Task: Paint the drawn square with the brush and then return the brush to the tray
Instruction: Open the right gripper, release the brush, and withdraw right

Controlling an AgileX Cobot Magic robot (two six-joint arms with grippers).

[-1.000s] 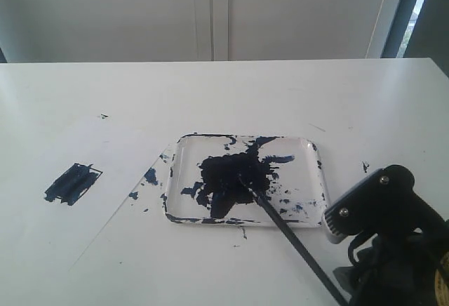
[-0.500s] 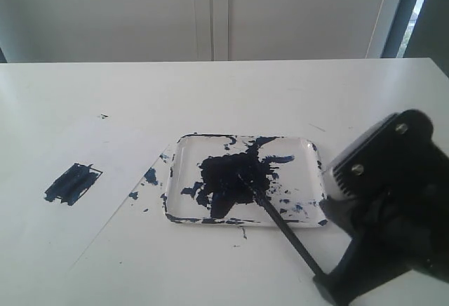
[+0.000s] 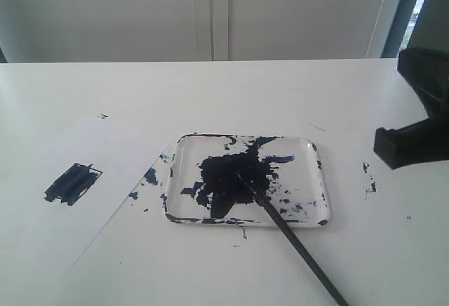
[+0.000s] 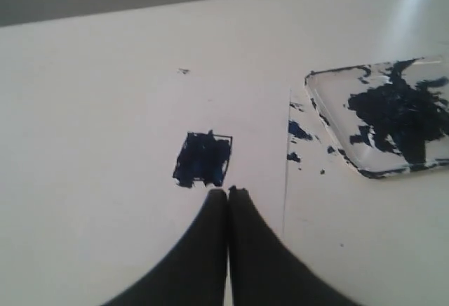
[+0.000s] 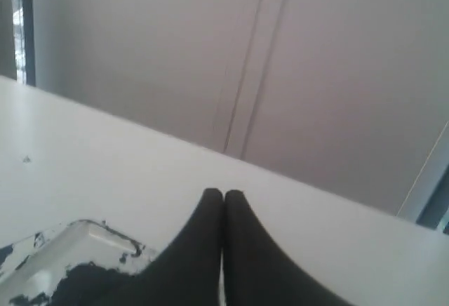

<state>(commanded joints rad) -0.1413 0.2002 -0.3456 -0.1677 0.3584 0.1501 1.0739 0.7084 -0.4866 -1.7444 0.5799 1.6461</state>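
The clear tray (image 3: 306, 153), blotched with dark paint, lies mid-table. The black brush (image 3: 295, 239) rests with its tip in the paint pool, its handle slanting out over the near rim onto the table. No gripper touches it. The drawn square (image 3: 71, 183), smeared dark blue, is on the white paper at the left. My left gripper (image 4: 228, 192) is shut and empty, high above the table. My right gripper (image 5: 224, 194) is shut and empty, raised above the table beside a tray corner (image 5: 81, 230). The right arm (image 3: 419, 134) shows at the right edge.
The white paper (image 3: 77, 232) has its edge (image 4: 286, 165) running between square and tray. Paint specks (image 3: 367, 180) mark the table right of the tray, with more blots (image 3: 150, 175) at its left. A wall stands behind the table's far edge.
The right arm has risen from the brush handle's near end and pulled away to the upper right, its jaws closing on nothing. The brush and tray have not moved.
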